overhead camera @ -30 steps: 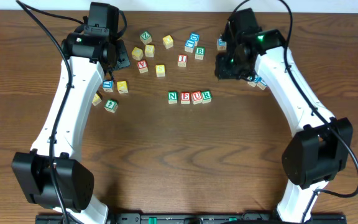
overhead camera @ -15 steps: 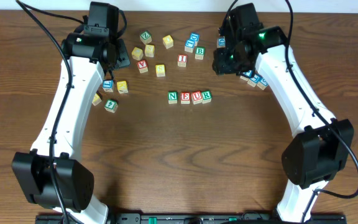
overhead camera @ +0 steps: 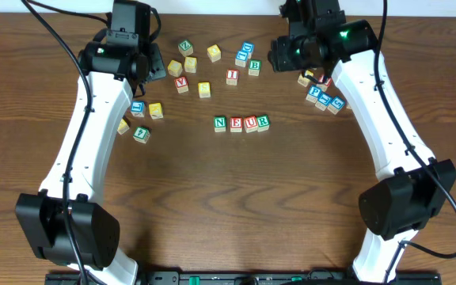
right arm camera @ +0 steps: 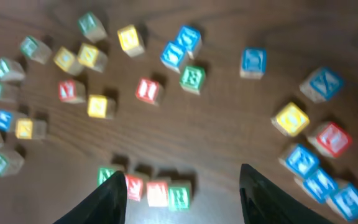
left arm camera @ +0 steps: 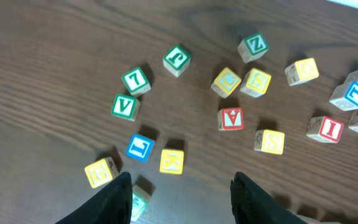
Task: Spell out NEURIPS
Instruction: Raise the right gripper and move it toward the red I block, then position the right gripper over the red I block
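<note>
Four letter blocks spell N E U R in a row (overhead camera: 241,123) at the table's middle; the row also shows in the right wrist view (right arm camera: 146,190). A red I block (overhead camera: 232,77) lies behind it, also seen in the right wrist view (right arm camera: 148,90) and the left wrist view (left arm camera: 325,128). A blue P block (overhead camera: 314,93) lies at the right. My right gripper (overhead camera: 279,54) is open and empty, high over the back right, its fingers showing in the right wrist view (right arm camera: 182,186). My left gripper (overhead camera: 153,70) is open and empty at the back left, also in the left wrist view (left arm camera: 180,193).
Loose letter blocks lie scattered behind the row (overhead camera: 190,65) and at the left (overhead camera: 141,134). A cluster of blue, red and yellow blocks (overhead camera: 327,100) lies at the right. The table's back edge is close behind both grippers.
My right gripper has risen and moved toward the back of the table, uncovering the block cluster at the right. The left arm has not moved.
</note>
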Controlling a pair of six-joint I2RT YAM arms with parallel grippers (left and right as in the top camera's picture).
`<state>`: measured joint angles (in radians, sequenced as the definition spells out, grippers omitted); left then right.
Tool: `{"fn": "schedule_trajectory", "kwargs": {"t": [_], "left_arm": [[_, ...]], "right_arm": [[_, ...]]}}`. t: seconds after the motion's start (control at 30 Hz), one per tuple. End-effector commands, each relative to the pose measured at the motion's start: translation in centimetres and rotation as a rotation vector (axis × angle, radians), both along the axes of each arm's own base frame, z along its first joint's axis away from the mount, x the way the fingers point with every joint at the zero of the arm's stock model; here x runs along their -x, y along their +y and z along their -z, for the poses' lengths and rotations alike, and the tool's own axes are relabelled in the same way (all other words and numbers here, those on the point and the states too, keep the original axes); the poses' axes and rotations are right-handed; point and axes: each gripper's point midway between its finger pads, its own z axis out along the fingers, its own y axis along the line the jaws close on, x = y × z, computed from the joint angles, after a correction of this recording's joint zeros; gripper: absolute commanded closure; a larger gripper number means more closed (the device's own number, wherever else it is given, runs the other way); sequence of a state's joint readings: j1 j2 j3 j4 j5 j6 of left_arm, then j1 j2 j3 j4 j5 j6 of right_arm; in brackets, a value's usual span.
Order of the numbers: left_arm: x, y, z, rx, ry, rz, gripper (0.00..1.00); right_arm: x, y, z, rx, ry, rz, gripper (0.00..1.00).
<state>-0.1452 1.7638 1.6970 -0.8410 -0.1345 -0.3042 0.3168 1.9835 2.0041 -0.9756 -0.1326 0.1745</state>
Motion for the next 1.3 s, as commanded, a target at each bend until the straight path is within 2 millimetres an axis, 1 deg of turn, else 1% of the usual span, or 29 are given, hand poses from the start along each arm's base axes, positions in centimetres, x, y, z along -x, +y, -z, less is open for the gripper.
{"fn": "schedule_trajectory", "kwargs": {"t": [0.0,0.1,0.23,0.33,0.4,0.57,0.63,0.67,0.7,0.73,0.77,0.8,0.9,1.07,1.27], "left_arm": [[-0.4,0.9,-2.0,-0.037,-0.054,0.007,0.49],[-0.1,2.4,-2.2,-0.053,-0.053,-0.028,0.49],[0.5,4.4,-1.8,-0.050,-0.023,-0.080,0.50],[1.2,5.7,-1.4,-0.042,0.005,-0.124,0.49],[1.5,6.3,-1.3,-0.043,0.017,-0.135,0.49],[1.9,6.6,-1.0,-0.045,0.036,-0.142,0.50],[2.0,6.6,-0.9,-0.046,0.042,-0.141,0.50],[2.0,6.6,-0.9,-0.046,0.043,-0.142,0.50],[2.0,6.6,-0.9,-0.046,0.044,-0.141,0.49],[2.0,6.6,-0.9,-0.046,0.045,-0.141,0.49],[2.1,6.6,-0.9,-0.046,0.045,-0.141,0.49],[2.1,6.6,-0.9,-0.046,0.045,-0.141,0.50],[2.1,6.6,-0.9,-0.046,0.045,-0.142,0.50],[2.2,6.6,-0.8,-0.046,0.052,-0.142,0.49],[2.4,6.6,-0.6,-0.047,0.060,-0.141,0.49]], "right_arm": [[-0.9,3.3,0.6,-0.040,-0.014,-0.042,0.46],[-1.9,5.5,2.0,-0.046,-0.024,-0.051,0.45],[-3.1,7.7,5.5,-0.031,-0.019,-0.026,0.46],[-3.7,8.6,8.2,-0.004,-0.004,0.002,0.46],[-4.2,9.0,9.9,0.013,-0.002,0.025,0.46],[-4.8,9.9,12.8,0.025,0.007,0.023,0.46],[-5.1,9.6,13.8,0.044,0.009,0.050,0.46],[-5.2,9.5,14.0,0.050,0.006,0.056,0.45],[-5.4,9.5,14.6,0.059,0.005,0.060,0.44],[-5.5,9.6,14.6,0.057,0.001,0.059,0.43],[-5.7,9.8,15.1,0.056,0.000,0.058,0.43],[-5.8,9.9,15.1,0.050,-0.008,0.058,0.42],[-6.2,10.4,15.7,0.041,-0.017,0.053,0.42],[-6.4,11.2,17.2,0.047,-0.027,0.047,0.42],[-6.8,11.6,17.9,0.061,-0.050,0.053,0.45]]}}
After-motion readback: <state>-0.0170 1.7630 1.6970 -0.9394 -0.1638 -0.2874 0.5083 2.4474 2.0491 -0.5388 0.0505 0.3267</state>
